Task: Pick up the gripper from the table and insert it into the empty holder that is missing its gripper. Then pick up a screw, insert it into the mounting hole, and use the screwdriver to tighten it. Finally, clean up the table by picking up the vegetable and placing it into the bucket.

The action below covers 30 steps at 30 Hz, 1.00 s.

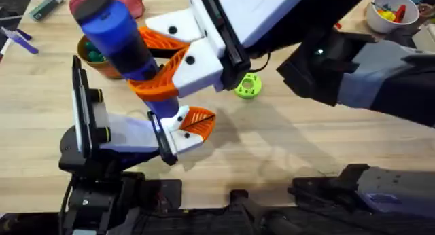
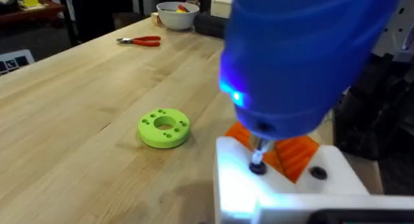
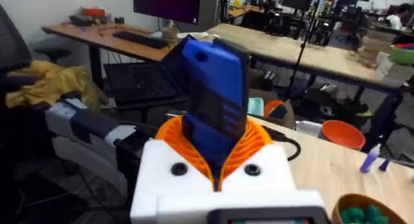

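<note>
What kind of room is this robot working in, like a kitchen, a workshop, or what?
Most likely a robotics lab or workshop. Behind the blue screwdriver in the right wrist view stand desks with a monitor and keyboard, and red-handled pliers lie on the wooden table.

The right pincer (image 1: pixel 160 72), white with orange ribbed pads, is clamped around the blue screwdriver (image 1: pixel 115 34), which stands tilted over the left arm's white mount (image 1: pixel 178 134) and its orange pad (image 1: pixel 199 119). Behind the screwdriver sits the orange-brown bucket (image 1: pixel 92 58). A green disc (image 1: pixel 247 86) lies on the desk (image 1: pixel 285 147) nearby.
</note>
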### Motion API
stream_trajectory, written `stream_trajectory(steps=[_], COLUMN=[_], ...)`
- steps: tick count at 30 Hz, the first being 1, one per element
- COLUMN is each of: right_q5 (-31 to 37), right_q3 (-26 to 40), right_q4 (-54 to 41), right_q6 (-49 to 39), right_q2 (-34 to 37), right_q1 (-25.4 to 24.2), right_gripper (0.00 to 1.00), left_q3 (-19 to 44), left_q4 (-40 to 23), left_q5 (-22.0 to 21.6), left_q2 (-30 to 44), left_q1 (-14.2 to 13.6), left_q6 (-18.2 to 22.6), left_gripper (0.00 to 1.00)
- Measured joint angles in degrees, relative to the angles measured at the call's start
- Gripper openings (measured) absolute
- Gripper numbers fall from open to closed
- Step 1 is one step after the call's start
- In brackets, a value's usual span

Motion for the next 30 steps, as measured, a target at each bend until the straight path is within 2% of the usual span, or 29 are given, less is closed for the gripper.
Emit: stream_trajectory(steps=[9,12,17,20,23,26,30], right_q5=[-0.2,-0.2,2.7,9.8,19.8,30.8,46.0], right_q3=[6.0,9.5,16.2,20.8,25.0,28.0,30.9], right_q4=[-4.2,-12.5,-36.7,-55.9,-72.8,-84.4,-96.0], right_q6=[3.0,2.9,-0.1,-4.5,-10.6,-15.5,-16.4], right_q2=[0.0,0.0,0.0,0.0,0.0,-0.2,-1.1], right_q1=[-0.6,-2.2,-7.2,-10.5,-13.2,-14.6,-15.4], right_gripper=[0.024,0.024,0.024,0.024,0.024,0.024,0.024], left_q3=[0.0,0.0,0.0,0.0,0.0,0.0,0.0], left_q4=[0.0,0.0,0.0,0.0,0.0,0.0,0.0], left_q5=[0.0,0.0,0.0,0.0,0.0,0.0,0.0], left_q2=[0.0,0.0,0.0,0.0,0.0,0.0,0.0], left_q1=[0.0,0.0,0.0,0.0,0.0,0.0,0.0], left_q6=[0.0,0.0,0.0,0.0,0.0,0.0,0.0], left_gripper=[0.008,0.008,0.008,0.008,0.008,0.008,0.008])
